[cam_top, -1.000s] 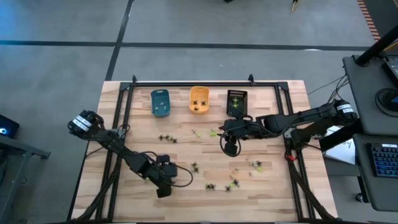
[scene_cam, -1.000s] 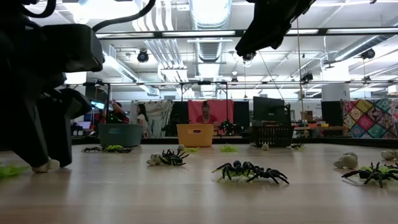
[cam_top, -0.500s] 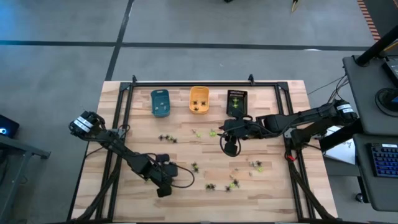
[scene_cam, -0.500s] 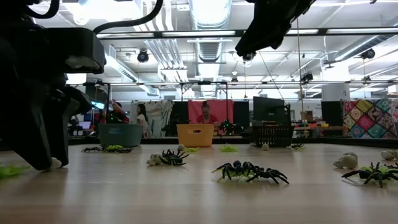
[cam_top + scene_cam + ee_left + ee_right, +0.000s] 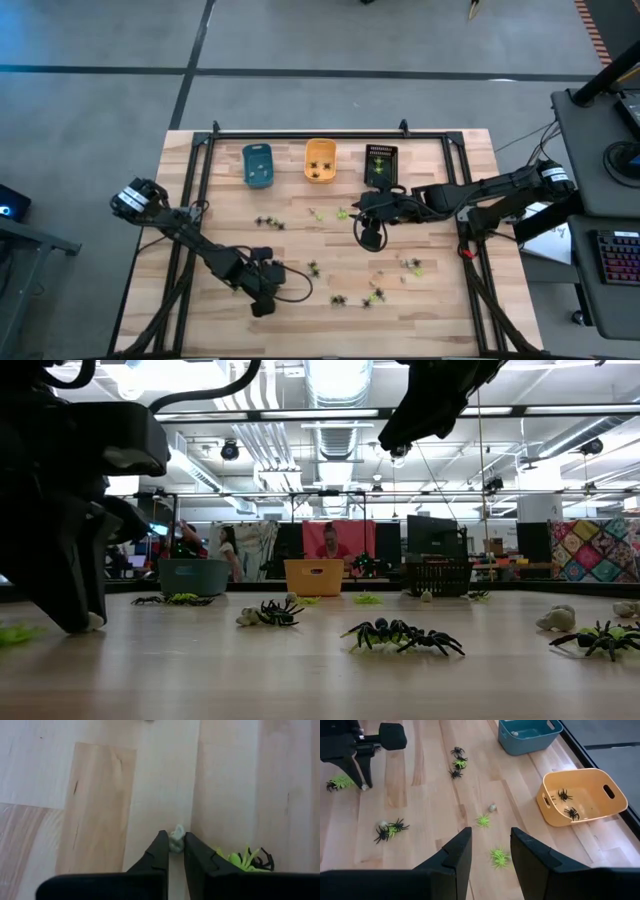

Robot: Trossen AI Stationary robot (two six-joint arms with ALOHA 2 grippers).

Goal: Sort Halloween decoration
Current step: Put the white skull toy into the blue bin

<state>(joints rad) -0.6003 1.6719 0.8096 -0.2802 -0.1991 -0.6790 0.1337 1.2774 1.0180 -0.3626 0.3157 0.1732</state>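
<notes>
A: Which step? 
B: The pick. Left gripper (image 5: 172, 851) is closed on a pale figure (image 5: 176, 839) on the table (image 5: 440, 300); next is a lift to a tray, probably the blue tray (image 5: 257, 164). 
A: Right gripper (image 5: 490, 849)? 
B: Open, above mid-table. Other figures are scattered on the wood; a lab lies behind.

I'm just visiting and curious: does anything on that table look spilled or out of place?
Yes: small plastic spiders lie scattered loose over the wooden table, though the orange tray already holds two black ones. The left gripper is pinching a pale whitish piece. Nothing looks damaged.
</notes>
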